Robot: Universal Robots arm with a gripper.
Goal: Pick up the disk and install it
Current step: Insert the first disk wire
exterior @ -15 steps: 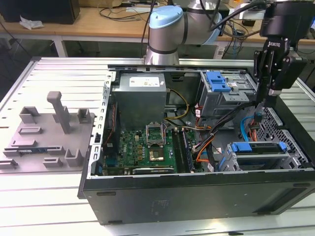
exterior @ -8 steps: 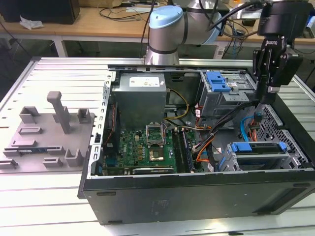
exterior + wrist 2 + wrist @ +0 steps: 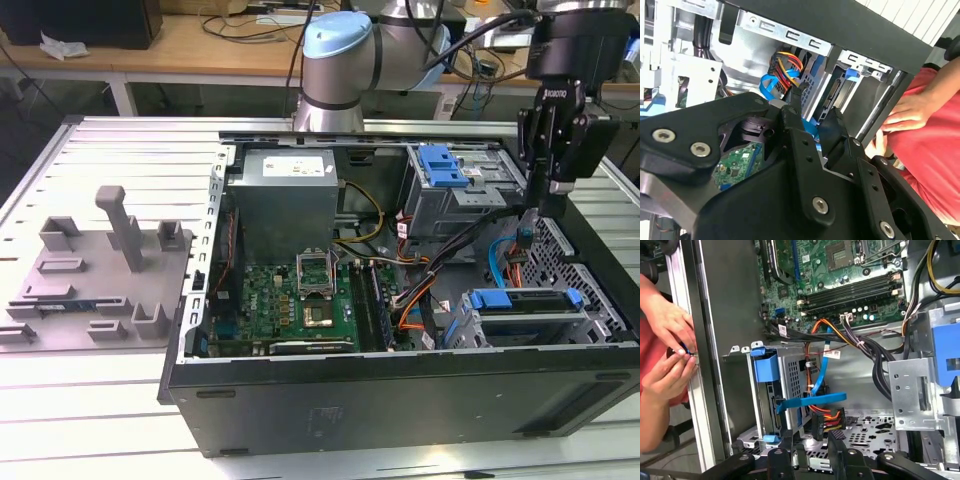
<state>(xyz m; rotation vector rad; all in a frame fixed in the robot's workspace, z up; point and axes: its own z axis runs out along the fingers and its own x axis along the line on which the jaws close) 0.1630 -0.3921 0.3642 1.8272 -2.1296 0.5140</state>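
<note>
Pincer [image 3: 811,440] parted, empty, disk [image 3: 520,299] seemingly seated in drive cage [image 3: 790,372], its face hidden

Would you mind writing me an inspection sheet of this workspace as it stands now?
Surface: slatted metal table carrying an open computer case.
Job's things: the disk, blue-framed, sits in the bay at the case's corner on the exterior view's right.
Clutter: grey fixture tray beside the case.
Grippers: gripper open and empty, above the drive area, apart from the disk.
Cables: blue flat cable and orange-yellow bundle loose near the bay.
Surroundings: a person's hands at the case's edge; wooden bench behind.
</note>
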